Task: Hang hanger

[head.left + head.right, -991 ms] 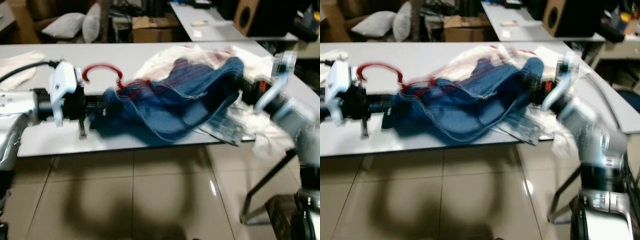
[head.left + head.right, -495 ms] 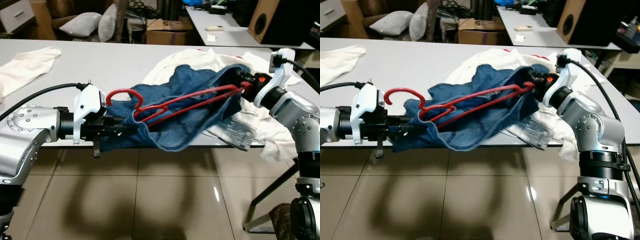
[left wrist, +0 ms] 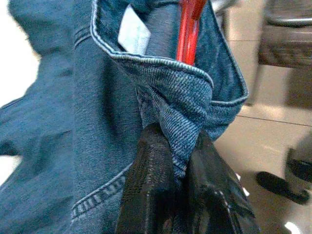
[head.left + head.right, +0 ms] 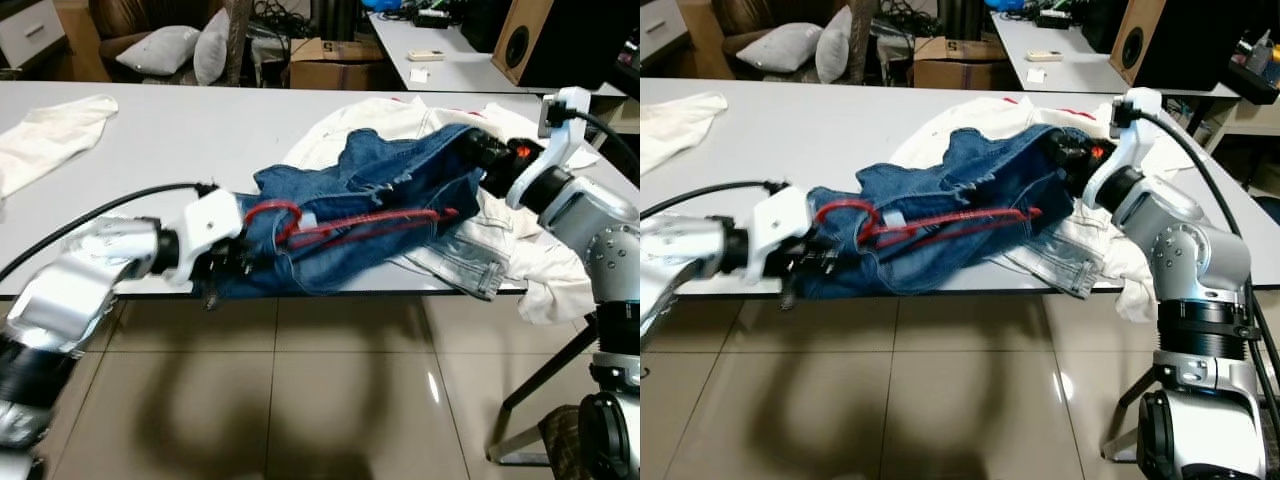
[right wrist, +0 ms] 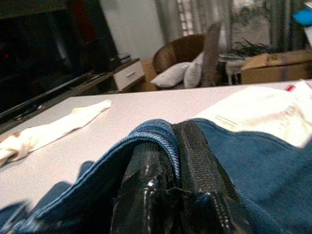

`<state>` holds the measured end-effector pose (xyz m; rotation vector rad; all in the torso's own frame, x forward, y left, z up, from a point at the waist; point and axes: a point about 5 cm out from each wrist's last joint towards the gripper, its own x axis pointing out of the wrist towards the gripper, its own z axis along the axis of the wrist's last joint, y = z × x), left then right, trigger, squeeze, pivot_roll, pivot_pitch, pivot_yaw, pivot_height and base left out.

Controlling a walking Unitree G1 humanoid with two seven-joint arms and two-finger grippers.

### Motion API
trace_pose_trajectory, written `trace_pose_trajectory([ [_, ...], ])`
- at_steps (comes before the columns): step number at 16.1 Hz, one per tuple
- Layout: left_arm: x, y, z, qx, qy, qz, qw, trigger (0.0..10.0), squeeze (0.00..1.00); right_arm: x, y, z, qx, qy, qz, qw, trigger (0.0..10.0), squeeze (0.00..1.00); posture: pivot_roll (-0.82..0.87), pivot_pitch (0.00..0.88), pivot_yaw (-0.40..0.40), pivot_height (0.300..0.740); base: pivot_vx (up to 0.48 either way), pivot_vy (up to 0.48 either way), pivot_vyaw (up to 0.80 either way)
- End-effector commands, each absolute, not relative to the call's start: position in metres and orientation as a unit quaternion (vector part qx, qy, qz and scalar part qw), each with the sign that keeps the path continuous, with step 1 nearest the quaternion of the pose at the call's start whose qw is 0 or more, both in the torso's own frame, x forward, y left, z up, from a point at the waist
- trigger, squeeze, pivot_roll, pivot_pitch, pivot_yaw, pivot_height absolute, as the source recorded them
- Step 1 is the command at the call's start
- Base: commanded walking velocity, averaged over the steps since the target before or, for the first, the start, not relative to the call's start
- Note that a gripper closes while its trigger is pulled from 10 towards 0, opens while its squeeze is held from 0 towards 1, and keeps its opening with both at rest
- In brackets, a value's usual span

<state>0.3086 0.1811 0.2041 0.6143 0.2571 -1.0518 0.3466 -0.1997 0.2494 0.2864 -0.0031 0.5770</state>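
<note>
**Handling notes: denim garment held with a red hanger inside**

**Left eye view.** The blue jeans [image 4: 370, 215] are held stretched over the near edge of the white table [image 4: 150, 130], with the red hanger [image 4: 340, 222] threaded inside the waist opening; its hook curls at the left end. The left gripper [image 4: 232, 262] holds the left end of the denim and the right gripper [image 4: 478, 152] the right end. White garments [image 4: 520, 245] lie heaped beneath and to the right, and a separate white cloth [image 4: 50, 135] lies far left on the table.

**Right eye view.** Same arrangement. The hanger bar runs nearly level between the two holds. Judged stiff, light and probably smooth, it may slide inside the fabric if tilted.

**Left wrist view.** The fingers [image 3: 146, 195] are clamped on a bunched fold of waistband; the red bar [image 3: 187, 29] passes just beyond the fold, not between the fingers.

**Right wrist view.** The fingers [image 5: 195, 161] are closed on a rolled denim hem.

**Handling.** Denim is soft, fairly heavy and sags; gripping doubled seams, as here, should resist slipping. For hanging, the hook is the likely hold point and should be kept free of cloth.
</note>
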Motion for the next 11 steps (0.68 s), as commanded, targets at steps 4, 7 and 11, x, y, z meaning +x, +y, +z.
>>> trace_pose_trajectory([
  [4,0.309,0.188,0.225,0.264,0.074,-0.496,0.824,0.0,0.00,0.340,-0.208,0.252,0.100,-0.005,0.277,0.956,0.0,0.00,0.01,0.000,0.012,0.740,0.000,0.000,0.00],
  [7,0.301,0.195,0.231,0.230,0.067,-0.523,0.818,0.0,0.00,0.338,-0.212,0.249,0.096,0.001,0.272,0.957,0.0,0.00,0.01,0.000,0.015,0.740,0.000,0.000,0.00],
  [11,0.306,0.201,0.221,0.249,0.088,-0.498,0.826,0.0,0.00,0.338,-0.207,0.251,0.093,-0.002,0.283,0.955,0.0,0.00,0.02,0.000,0.009,0.740,0.000,0.000,0.00],
])
